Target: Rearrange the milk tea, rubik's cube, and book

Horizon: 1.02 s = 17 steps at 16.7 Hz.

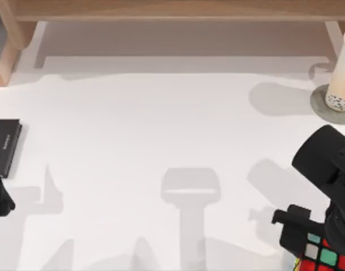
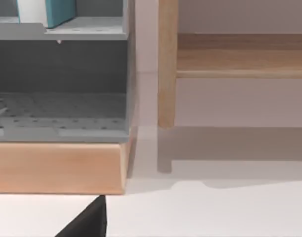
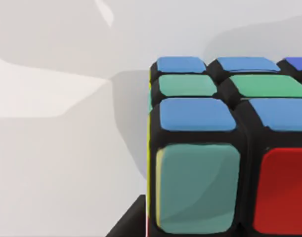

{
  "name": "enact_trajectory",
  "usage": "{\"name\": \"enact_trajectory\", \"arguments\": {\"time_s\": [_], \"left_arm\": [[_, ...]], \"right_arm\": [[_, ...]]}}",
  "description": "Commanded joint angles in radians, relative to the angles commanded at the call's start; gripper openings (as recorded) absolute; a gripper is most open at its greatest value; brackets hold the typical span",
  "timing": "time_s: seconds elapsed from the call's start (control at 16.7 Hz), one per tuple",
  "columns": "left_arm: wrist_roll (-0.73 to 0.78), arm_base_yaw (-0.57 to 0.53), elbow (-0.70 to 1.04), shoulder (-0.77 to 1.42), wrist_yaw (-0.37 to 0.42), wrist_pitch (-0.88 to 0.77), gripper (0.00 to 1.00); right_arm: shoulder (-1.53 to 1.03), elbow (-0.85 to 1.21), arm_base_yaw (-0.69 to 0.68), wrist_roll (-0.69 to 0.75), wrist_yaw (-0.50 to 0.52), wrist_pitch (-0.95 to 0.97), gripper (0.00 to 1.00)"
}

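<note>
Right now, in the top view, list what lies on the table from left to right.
Flat black book at the left edge → rubik's cube under the right arm, near the bottom right → milk tea standing on a grey disc at the right edge.

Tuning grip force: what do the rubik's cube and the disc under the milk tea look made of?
The rubik's cube looks like hard glossy plastic: black body, smooth coloured tiles with soft reflections. The grey disc under the milk tea looks matte, perhaps stone or rubber; its flat, dull surface leaves that open.
</note>
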<state>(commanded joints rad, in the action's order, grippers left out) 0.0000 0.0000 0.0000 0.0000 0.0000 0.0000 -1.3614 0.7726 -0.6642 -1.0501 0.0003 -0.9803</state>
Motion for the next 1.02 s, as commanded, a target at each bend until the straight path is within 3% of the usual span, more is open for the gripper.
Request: {"name": "enact_trajectory", "arguments": {"time_s": [0.54, 1.02], "left_arm": [[0.0, 0.0, 0.0, 0.0, 0.0, 0.0, 1.0], [0.0, 0.0, 0.0, 0.0, 0.0, 0.0, 1.0]], "right_arm": [[0.006, 0.054, 0.005, 0.031, 0.006, -0.016, 0.0], [-0.107, 0.325, 0.125, 0.412, 0.159, 0.412, 0.0]]}}
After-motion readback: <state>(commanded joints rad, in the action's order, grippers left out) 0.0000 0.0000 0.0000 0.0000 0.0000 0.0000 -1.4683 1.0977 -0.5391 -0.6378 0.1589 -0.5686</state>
